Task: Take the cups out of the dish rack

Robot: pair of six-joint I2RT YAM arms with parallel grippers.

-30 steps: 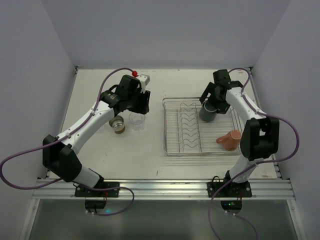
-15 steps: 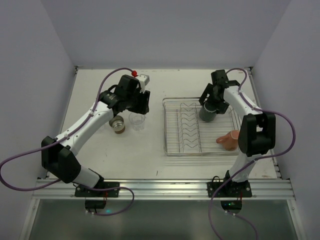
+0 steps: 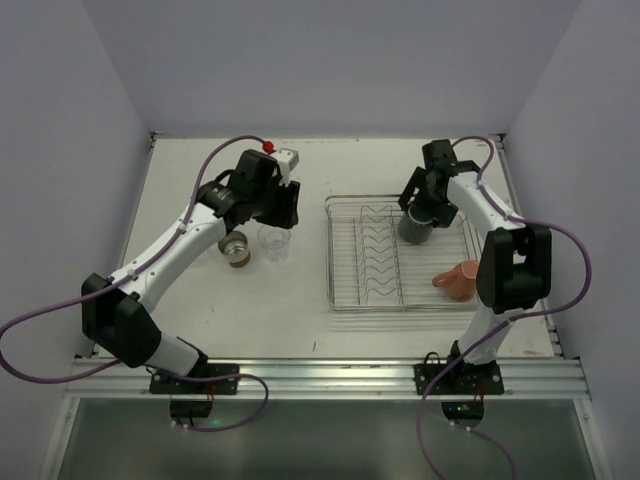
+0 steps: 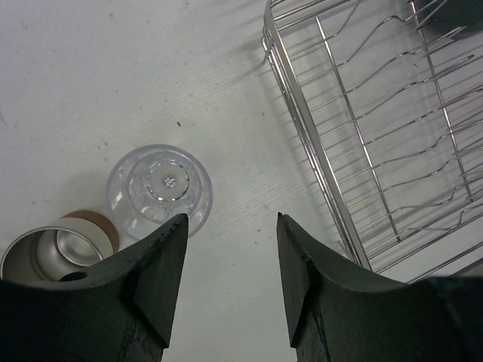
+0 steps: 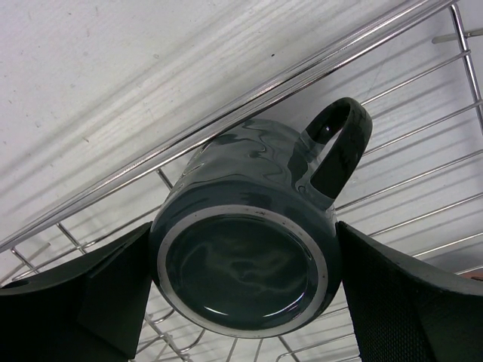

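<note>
The right pincer (image 5: 245, 275) is clenched on the dark grey mug (image 5: 249, 173): one finger sits against each flank, apparently touching. The mug stands mouth down, its base toward the wrist camera and its long axis roughly upright. Its handle (image 5: 339, 147) juts out between the fingers, clear of both. Seen from above, this right pincer (image 3: 425, 205) and mug (image 3: 415, 228) are in the far right part of the dish rack (image 3: 345, 300). The rack's far rail (image 5: 226, 113) runs just beyond the mug and the zigzag dividers (image 3: 375, 250) lie to its left.

So the coming move likely turns on going up. The mug must rise over the low wire side before travelling sideways, or its rim could catch a wire.

The salmon-pink cup (image 3: 458, 280) stands mouth down at the rack's near right, closer to the right arm.

The left pincer (image 4: 230, 256) is released and empty, hanging over the worktop (image 3: 250, 300) left of the rack. A clear tumbler (image 4: 160, 188) is just beside one finger, with the cream cup (image 4: 56, 253) touching or nearly touching it. Open worktop lies near and left of the rack; to its right the strip is narrow.
</note>
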